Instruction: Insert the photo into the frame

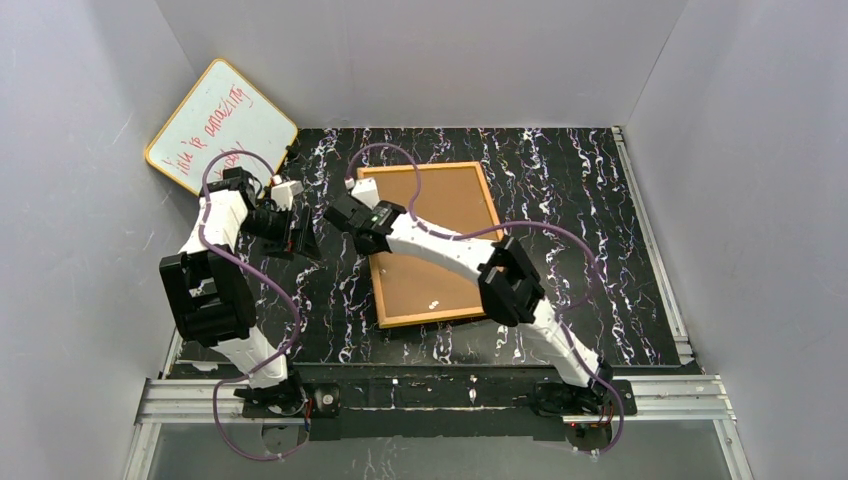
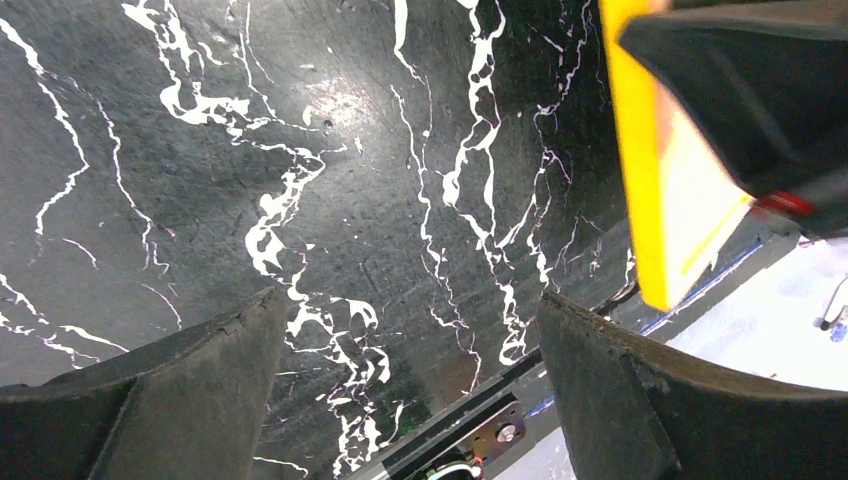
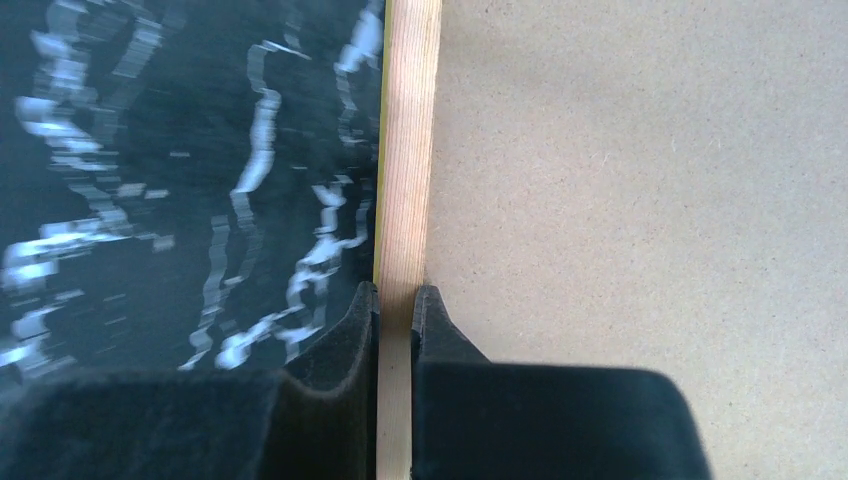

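My right fingers [image 3: 397, 300] pinch shut on the left long rail of the thin rectangular orange-brown-backed frame [image 3: 408, 150] held back-up, left side raised, its length running away from me; my left fingers [image 2: 410, 330] gape empty left of it; photo unseen.

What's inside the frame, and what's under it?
A brown backing board fills the frame, which is held back up, its left side lifted off the black marbled table. Anything beneath the board, the photo included, is covered and cannot be seen.

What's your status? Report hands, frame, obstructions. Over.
Right hand shut on frame, at its edge rail. Left hand open, empty, over table. Frame held back up, left side raised; photo not in view. No obstruction seen.
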`<state>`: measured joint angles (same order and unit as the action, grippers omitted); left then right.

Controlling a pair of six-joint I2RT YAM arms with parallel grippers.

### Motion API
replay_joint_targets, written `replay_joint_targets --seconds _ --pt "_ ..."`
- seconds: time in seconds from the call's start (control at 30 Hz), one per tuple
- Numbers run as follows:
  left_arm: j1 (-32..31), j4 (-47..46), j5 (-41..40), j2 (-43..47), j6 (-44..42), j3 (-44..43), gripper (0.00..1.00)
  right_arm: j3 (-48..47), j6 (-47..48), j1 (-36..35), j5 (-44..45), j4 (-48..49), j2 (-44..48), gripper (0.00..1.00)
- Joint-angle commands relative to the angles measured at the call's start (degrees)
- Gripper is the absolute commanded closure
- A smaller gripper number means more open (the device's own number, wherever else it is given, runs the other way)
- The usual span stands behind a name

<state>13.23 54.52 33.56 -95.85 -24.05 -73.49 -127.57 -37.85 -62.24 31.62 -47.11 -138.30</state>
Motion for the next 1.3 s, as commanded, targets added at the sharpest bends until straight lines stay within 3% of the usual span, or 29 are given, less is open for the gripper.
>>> replay_joint_targets --seconds 0.0,0.2,0.3,0.5,0.7,0.9,1.07,1.27 --pt "0.1 2.4 2.5 3.1 -1.0 1.4 0.09 -0.5 -6.5 0.2 -8.2 9.7 16.0 0.99" --pt "-1.0 2.5 4.9 5.4 -0.2 1.4 0.14 8.7 -13.5 3.6 -18.2 20.6 28.2 0.99" --pt "-3.3 2.3 5.9 5.5 2.5 -2.3 0.17 7.7 -14.9 4.7 -21.3 20.4 29.3 0.99" --pt "-14.6 -3.1 0.5 3.7 11.1 -7.9 0.21 12.0 -16.6 6.1 -25.5 19.2 30.6 0.99" --pt "-16.9 -6.2 -1.5 3.2 14.9 -11.4 0.25 19.2 -17.6 7.7 -28.3 20.0 33.9 0.99" --pt "-19.7 -8.5 -2.2 3.1 17.6 -13.4 0.26 13.7 -12.5 9.0 -29.3 12.6 32.1 0.49" --pt "-23.0 -13.7 -1.6 2.2 20.7 -10.9 0.27 8.2 -7.9 9.2 -29.1 4.3 28.0 0.37" --pt "-23.4 -25.0 2.6 1.8 25.3 -4.4 0.3 7.5 -2.1 7.9 -22.4 -3.1 26.9 0.35"
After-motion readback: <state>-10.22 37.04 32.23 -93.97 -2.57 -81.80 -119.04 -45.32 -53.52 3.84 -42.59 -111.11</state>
